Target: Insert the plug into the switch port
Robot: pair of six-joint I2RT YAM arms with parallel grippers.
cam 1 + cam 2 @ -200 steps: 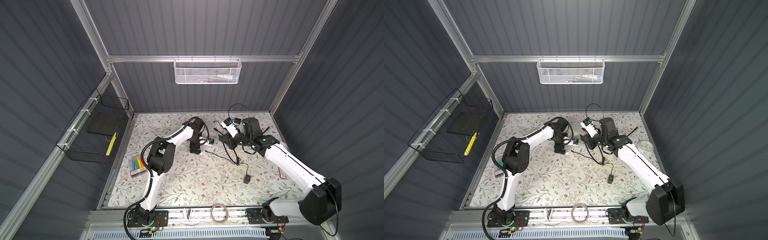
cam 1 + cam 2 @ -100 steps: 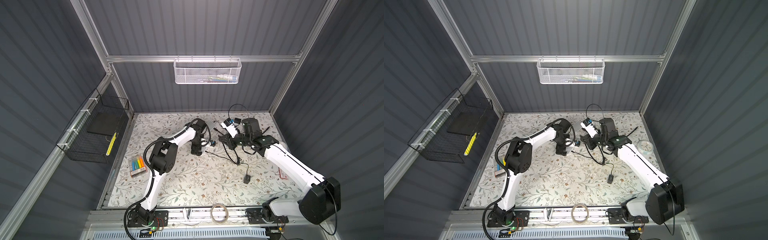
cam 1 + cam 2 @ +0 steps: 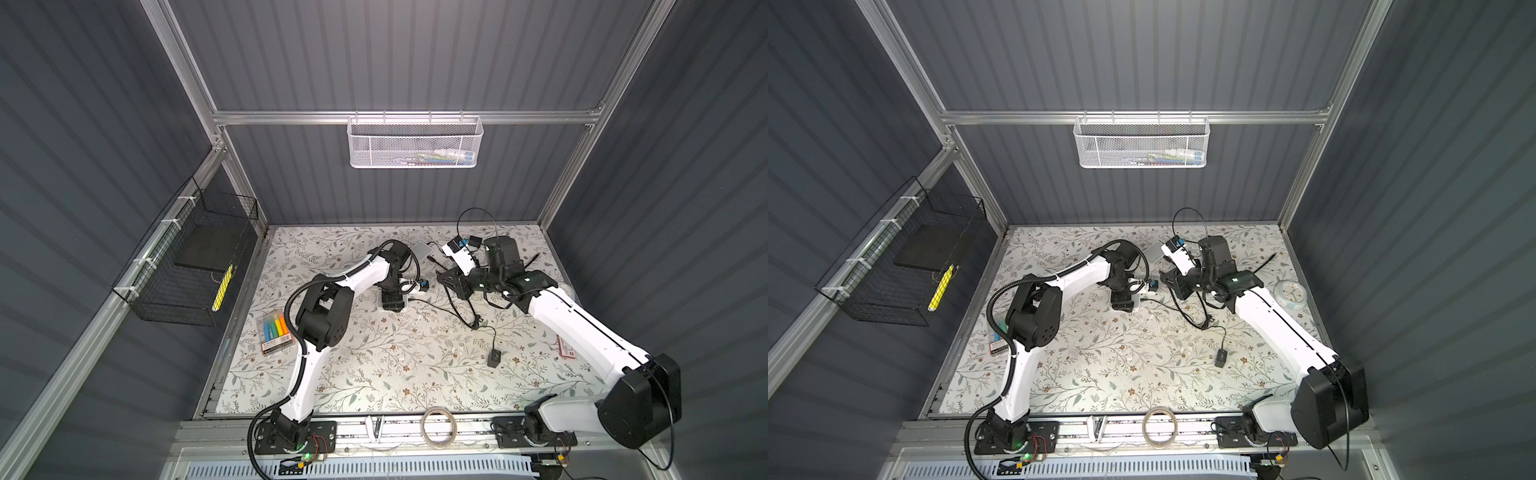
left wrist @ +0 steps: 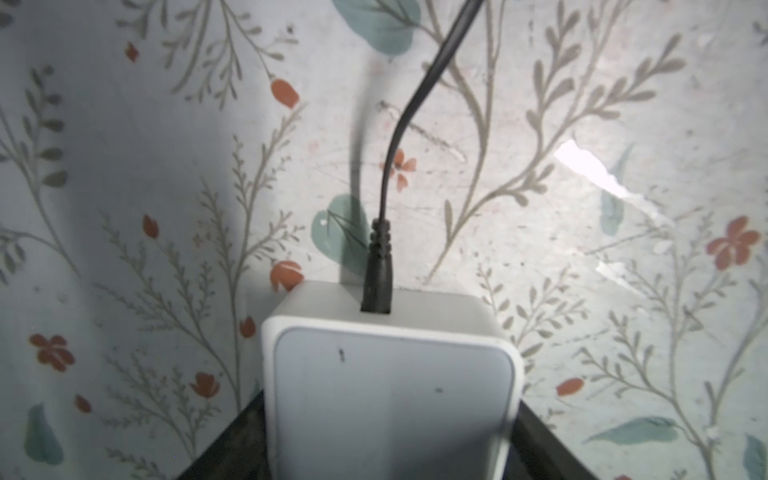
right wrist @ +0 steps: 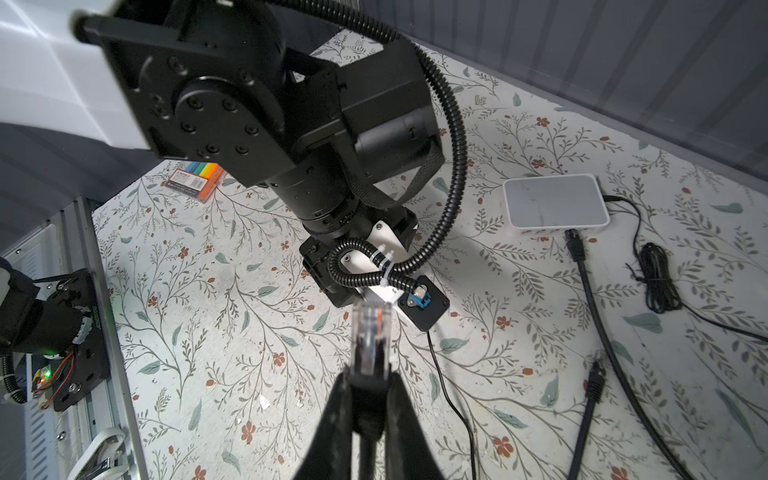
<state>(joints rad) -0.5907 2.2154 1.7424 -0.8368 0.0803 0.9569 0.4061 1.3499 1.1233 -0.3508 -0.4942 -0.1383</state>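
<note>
Right wrist view: R end effector pinches a clear plug by its rear. The plug is up off the floral surface, tip aimed toward the L arm's wrist. From where I stand, L end effector sits low near mid-surface, dark fingers flanking a white switch box; can't tell if they press it. Black power lead sits in the box's edge. Second white box lies farther back w/ black cable meeting its front edge.
</note>
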